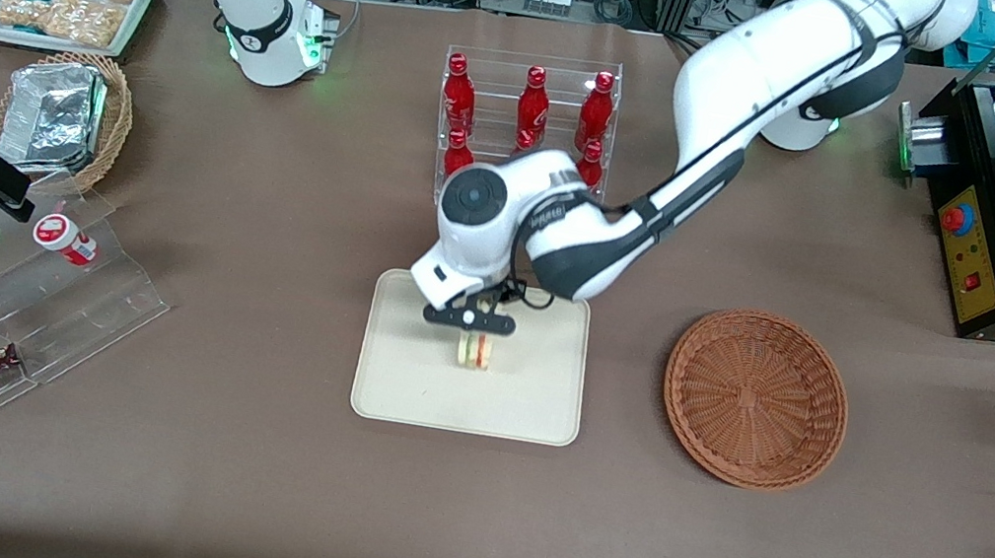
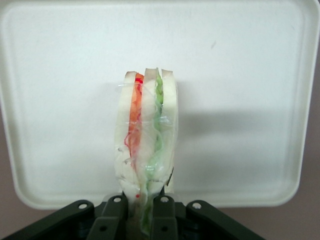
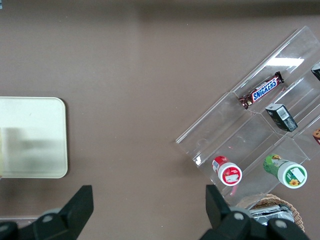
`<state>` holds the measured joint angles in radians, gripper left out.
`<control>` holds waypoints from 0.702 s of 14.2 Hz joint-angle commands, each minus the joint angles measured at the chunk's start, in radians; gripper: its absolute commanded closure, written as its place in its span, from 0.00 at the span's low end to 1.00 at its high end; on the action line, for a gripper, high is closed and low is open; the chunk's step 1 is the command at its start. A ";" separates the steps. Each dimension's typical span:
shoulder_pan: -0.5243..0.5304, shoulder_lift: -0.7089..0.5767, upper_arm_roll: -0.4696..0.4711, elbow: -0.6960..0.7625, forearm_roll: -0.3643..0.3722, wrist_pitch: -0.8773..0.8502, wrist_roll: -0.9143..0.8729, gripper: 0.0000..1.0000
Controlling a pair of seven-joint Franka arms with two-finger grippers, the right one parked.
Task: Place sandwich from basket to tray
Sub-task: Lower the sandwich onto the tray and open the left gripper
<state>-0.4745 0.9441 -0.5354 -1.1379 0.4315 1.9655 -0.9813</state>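
Front view: the tool (image 1: 471, 320) of the working arm hangs over the tray (image 1: 399, 393), toward the part of the tray farther from the camera. The sandwich (image 1: 475, 352) hangs from it, upright on edge, its filling layers facing the camera. Whether its lower edge touches the tray or sits just above cannot be told here. The basket (image 1: 755, 398) lies well apart, toward the working arm's end of the surface (image 1: 227, 476), and holds nothing. A rack of red bottles (image 1: 527, 109) stands farther from the camera than the tray.

Left wrist view: the tool (image 2: 140, 210) is closed onto the sandwich (image 2: 146, 135); the two fingers (image 2: 114, 212) pinch the bread slices at one end, with only the sandwich's thickness between them. The wrapped wedge points away from the tool over the tray (image 2: 60, 60), which fills the background.

Right wrist view: only one end of the tray (image 3: 40, 165) shows, plus a clear stepped stand with a Snickers bar (image 3: 261, 90). No tool of the working arm visible.

Judgement: removal from basket and carry done. Remaining: set down, release, withdraw.
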 commanded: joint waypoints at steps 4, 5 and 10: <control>-0.021 0.038 0.028 0.055 0.018 0.044 -0.016 0.00; -0.021 0.026 0.026 0.053 0.016 0.035 -0.022 0.00; 0.046 -0.245 0.017 0.041 -0.127 -0.357 0.001 0.00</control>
<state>-0.4698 0.8643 -0.5261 -1.0509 0.3924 1.7397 -0.9824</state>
